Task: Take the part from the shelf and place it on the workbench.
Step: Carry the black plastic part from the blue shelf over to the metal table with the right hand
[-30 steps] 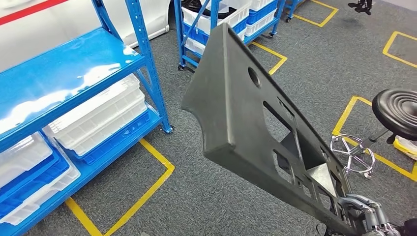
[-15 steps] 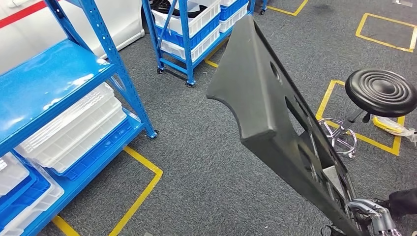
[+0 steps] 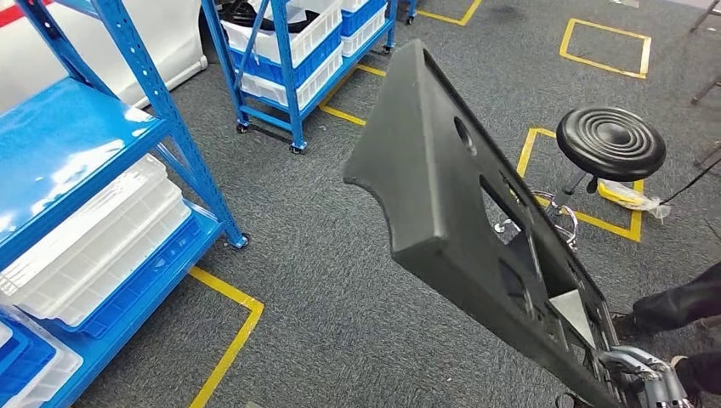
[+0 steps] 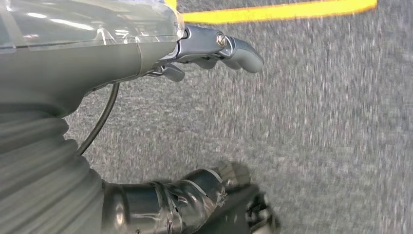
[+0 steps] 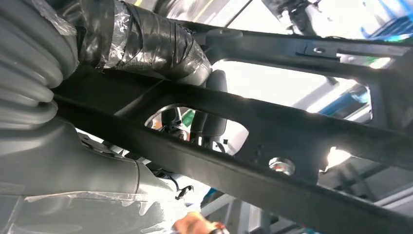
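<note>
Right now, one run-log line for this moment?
stage: carrying | right robot hand: holds long dark part by its near end | left robot hand: holds nothing, over carpet | workbench: not visible

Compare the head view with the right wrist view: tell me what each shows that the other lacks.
Head view alone: blue shelves with white bins, a black stool, yellow floor lines, and the part's whole length. Right wrist view alone: the part's underside, its ribs and cut-outs close up against bright background. Both: the dark part held by the right robot hand.
</note>
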